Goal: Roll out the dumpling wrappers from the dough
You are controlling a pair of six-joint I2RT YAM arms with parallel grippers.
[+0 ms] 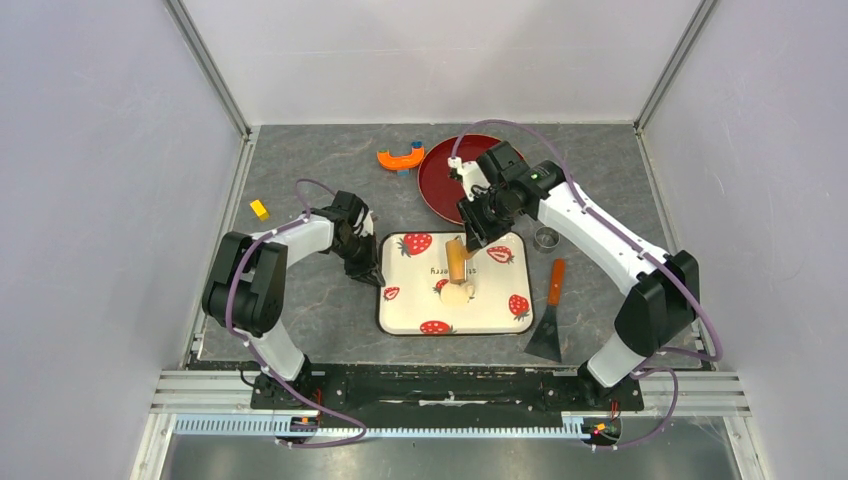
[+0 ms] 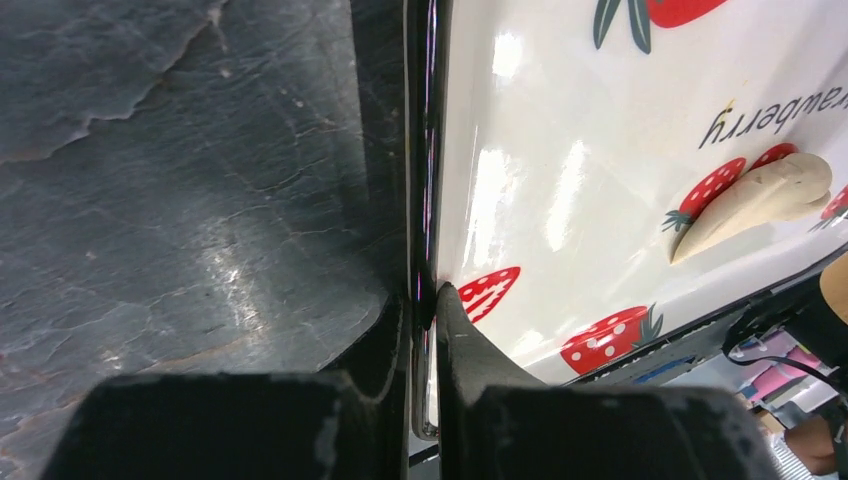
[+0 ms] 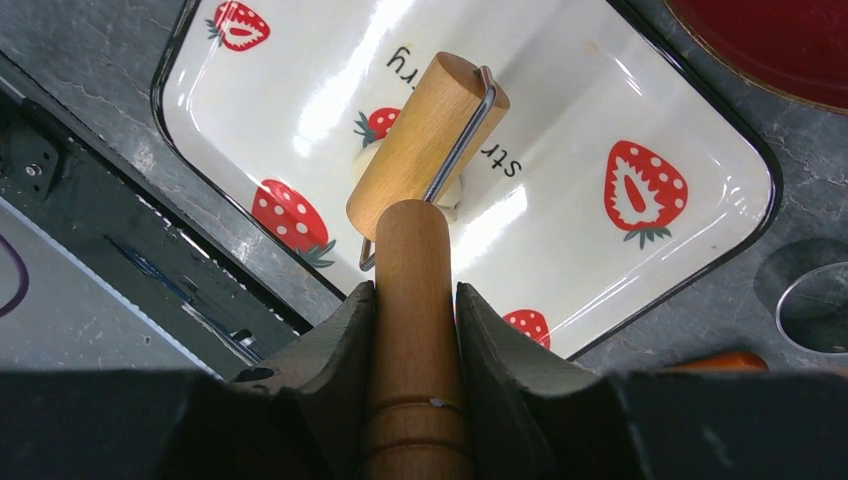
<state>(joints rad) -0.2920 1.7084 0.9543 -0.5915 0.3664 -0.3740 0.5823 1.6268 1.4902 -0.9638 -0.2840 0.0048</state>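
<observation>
Closest in its own wrist view, the right gripper point(image 3: 415, 292) is clamped around the round handle of a tan wooden roller point(image 3: 425, 150). Both dark fingers press flat against the handle's sides, with no gap showing. The roller's cylinder, held in a thin wire frame, reaches out over the middle of a white rectangular tray printed with red strawberries point(image 2: 520, 150).

The left gripper point(image 2: 428, 297) is pinched almost fully closed on the tray's dark raised rim at its left edge. One finger is outside over the grey stone-look table point(image 2: 200, 200), the other inside on the glossy white surface.

A small pale beige lump of dough point(image 2: 765, 195) lies near the tray's centre, on a printed strawberry pair beside the lettering, drawn out into a tapering wedge. From above, the cylinder's near end overlaps it. Whether wood and dough actually touch cannot be told.
</observation>
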